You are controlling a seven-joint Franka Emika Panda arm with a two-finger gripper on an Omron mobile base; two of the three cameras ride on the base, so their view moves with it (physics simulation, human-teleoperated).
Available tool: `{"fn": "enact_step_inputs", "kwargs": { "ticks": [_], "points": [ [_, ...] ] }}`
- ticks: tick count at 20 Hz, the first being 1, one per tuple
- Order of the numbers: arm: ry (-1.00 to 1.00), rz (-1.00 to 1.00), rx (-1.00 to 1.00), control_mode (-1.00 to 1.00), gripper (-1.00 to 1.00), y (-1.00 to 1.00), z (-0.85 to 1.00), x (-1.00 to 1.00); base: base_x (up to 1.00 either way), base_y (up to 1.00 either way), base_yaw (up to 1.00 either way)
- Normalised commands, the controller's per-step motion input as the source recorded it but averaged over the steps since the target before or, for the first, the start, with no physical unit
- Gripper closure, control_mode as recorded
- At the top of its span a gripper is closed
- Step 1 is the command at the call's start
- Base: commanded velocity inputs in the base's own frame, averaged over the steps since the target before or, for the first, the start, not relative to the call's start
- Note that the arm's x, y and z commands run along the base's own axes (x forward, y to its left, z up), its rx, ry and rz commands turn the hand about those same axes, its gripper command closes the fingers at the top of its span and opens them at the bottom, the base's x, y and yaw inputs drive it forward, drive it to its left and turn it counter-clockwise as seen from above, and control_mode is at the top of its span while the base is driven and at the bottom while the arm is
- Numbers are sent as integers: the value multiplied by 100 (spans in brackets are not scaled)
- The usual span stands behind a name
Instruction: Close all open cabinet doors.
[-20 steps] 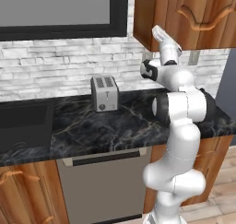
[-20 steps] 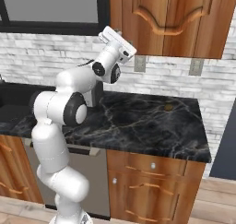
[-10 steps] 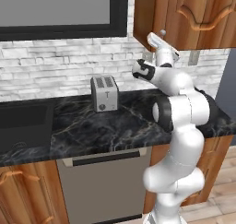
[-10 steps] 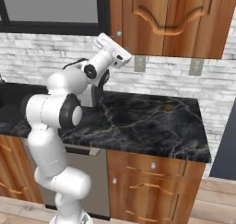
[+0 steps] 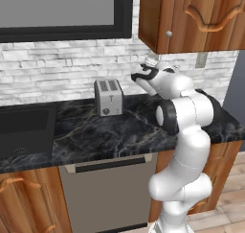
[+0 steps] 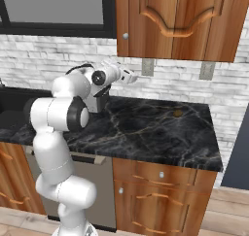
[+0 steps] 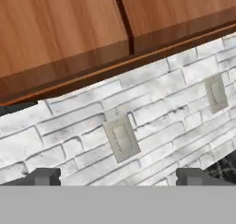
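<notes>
Cabinet doors (image 6: 175, 21) hang on the wall above the right part of the dark marble counter (image 6: 160, 133), to the right of the window; they look flush with the cabinet front, each with a carved arch, and a small round knob (image 6: 125, 36) sits near the lower left corner of the left door. Below them the gripper (image 7: 117, 176) hangs in the air under the cabinet's bottom edge, facing the white brick wall (image 7: 152, 108) and a grey outlet plate (image 7: 121, 138). Its fingertips (image 7: 44, 176) stand wide apart with nothing between them. A toaster (image 5: 108, 97) stands on the counter to the left of the arm, against the far wall.
</notes>
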Motion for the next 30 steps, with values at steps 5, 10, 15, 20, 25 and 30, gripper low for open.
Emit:
{"fn": "enact_step_inputs", "kwargs": {
  "ticks": [5,10,15,20,25,30],
  "points": [
    [79,-8,28,-100,-100,1,93,-100,0,0,0],
    [67,-5,28,-100,-100,13,100,-100,0,0,0],
    [60,-7,23,-100,-100,18,100,-100,0,0,0],
    [52,-12,20,-100,-100,15,100,-96,0,0,0],
    [49,-9,13,-100,-100,14,90,-69,0,0,0],
    [5,1,0,-100,-100,2,0,-17,0,0,0]
  ]
}}
